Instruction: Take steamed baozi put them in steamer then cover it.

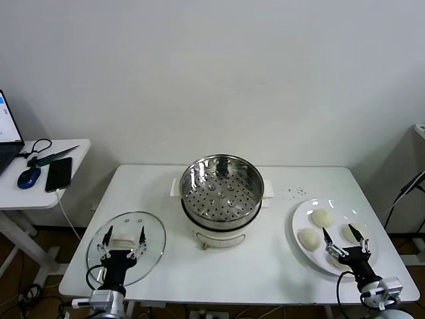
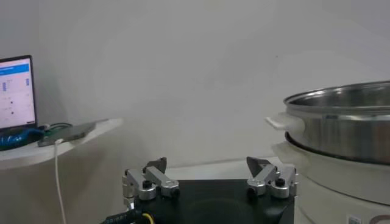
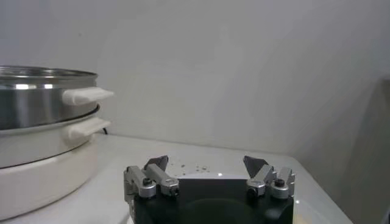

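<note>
The steamer (image 1: 222, 193) stands mid-table, a shiny steel pot with a bare perforated tray on a white base; it also shows in the left wrist view (image 2: 347, 128) and the right wrist view (image 3: 36, 122). Several cream-white steamed baozi (image 1: 323, 217) lie on a white plate (image 1: 300, 219) at the right. My right gripper (image 1: 340, 232) (image 3: 206, 162) hovers open over the plate's near side, one bun partly hidden beneath it. The cover (image 1: 151, 247), a glass lid with a white handle, lies flat at the table's left front. My left gripper (image 1: 125, 232) (image 2: 207, 163) hangs open above its handle.
A small side table (image 1: 40, 189) at the far left carries a laptop (image 2: 15, 91), a mouse (image 1: 28, 177), a phone (image 1: 58, 174) and cables. Small dark specks (image 1: 292, 193) dot the tabletop between steamer and plate. The table's front edge runs just under both grippers.
</note>
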You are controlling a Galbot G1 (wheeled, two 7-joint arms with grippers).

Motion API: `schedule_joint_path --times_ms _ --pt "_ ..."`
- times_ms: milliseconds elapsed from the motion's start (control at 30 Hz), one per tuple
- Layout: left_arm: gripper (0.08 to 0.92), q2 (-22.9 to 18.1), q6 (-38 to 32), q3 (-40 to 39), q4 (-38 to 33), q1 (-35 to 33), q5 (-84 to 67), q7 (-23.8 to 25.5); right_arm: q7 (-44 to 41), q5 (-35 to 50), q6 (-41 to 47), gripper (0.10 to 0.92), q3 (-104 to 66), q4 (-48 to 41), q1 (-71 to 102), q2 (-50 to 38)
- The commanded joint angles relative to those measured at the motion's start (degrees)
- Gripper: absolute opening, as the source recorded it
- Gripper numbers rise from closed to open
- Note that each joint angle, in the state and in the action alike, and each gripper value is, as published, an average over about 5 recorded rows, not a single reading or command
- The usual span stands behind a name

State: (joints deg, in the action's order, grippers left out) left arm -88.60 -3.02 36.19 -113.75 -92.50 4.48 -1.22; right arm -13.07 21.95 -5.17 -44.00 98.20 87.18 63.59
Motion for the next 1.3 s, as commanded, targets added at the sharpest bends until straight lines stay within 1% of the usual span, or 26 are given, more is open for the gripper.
schedule_joint_path --times_ms 33,67,167,300,433,500,600,767,933,1067,1300 --pt "0.823 0.2 0.0 0.2 0.1 0.2 0.0 -0.6 -4.5 -3.1 2.9 0.823 0.0 -2.3 -4.2 -6.0" --pt "0.823 0.2 0.0 0.2 0.1 0.3 0.0 -0.6 -5.9 -4.0 3.6 0.823 0.2 -2.8 -4.8 -7.3" --pt "0.823 0.5 0.0 0.2 0.1 0.4 0.2 -0.6 -14.1 -8.7 7.4 0.823 1.8 -5.8 -7.9 -15.4" --pt "0.823 0.7 -0.1 0.1 -0.1 0.6 0.6 -0.6 -27.0 -13.4 9.8 0.823 6.1 -11.8 -13.7 -27.3" --pt "0.823 0.8 -0.3 0.3 0.0 0.4 0.6 -0.5 -40.9 -19.8 11.5 0.823 11.6 -17.3 -21.4 -35.3" --pt "0.823 0.8 -0.4 0.5 0.1 0.3 0.4 -0.5 -44.7 -22.2 11.2 0.823 16.4 -19.7 -26.6 -38.1" --pt "0.823 0.7 -0.7 0.7 0.7 0.2 0.0 -0.5 -47.2 -23.7 10.4 0.823 26.9 -23.0 -37.0 -40.7" --pt "0.823 0.8 -1.0 0.9 1.5 0.4 -0.3 -0.5 -50.8 -27.0 8.1 0.823 54.2 -30.0 -62.7 -41.9" --pt "0.823 0.9 -0.8 1.0 1.6 0.8 -0.6 -0.5 -52.2 -25.1 8.2 0.823 78.1 -34.1 -82.6 -39.8" --pt "0.823 1.0 -0.6 1.1 1.5 0.9 -0.6 -0.5 -52.5 -24.0 8.7 0.823 88.2 -38.0 -89.7 -36.0" --pt "0.823 1.1 -0.6 1.4 1.6 0.7 -0.6 -0.5 -52.5 -24.9 9.0 0.823 93.6 -43.0 -92.2 -30.1"
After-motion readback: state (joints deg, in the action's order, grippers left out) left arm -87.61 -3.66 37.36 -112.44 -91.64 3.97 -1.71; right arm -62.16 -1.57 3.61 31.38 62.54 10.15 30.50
